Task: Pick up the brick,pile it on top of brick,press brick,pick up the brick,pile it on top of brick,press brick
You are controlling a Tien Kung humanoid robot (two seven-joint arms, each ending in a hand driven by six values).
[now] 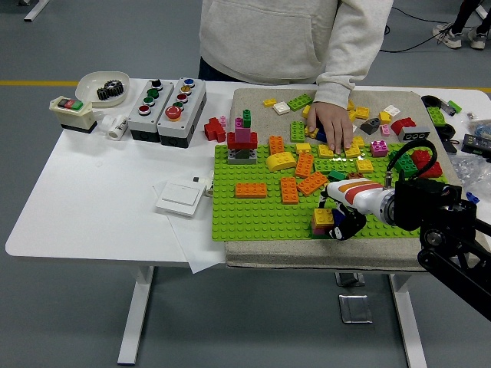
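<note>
A white table (92, 192) fills the middle of the frame, with a green baseplate (253, 211) lying right of centre. At the top, a person rests a hand (331, 126) on loose bricks at the baseplate's upper edge. From the lower right the robot's right hand (343, 215) reaches in, fingers curled around a blue brick beside a yellow one on a small stack near the baseplate's lower right edge.

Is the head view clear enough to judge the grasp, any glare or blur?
Head view: even lighting, sharp, no motion blur. Small glare on the bricks below the person's hand. The right robot hand's fingers are dark and cover most of the blue brick, so finger contact is hard to read.
</note>
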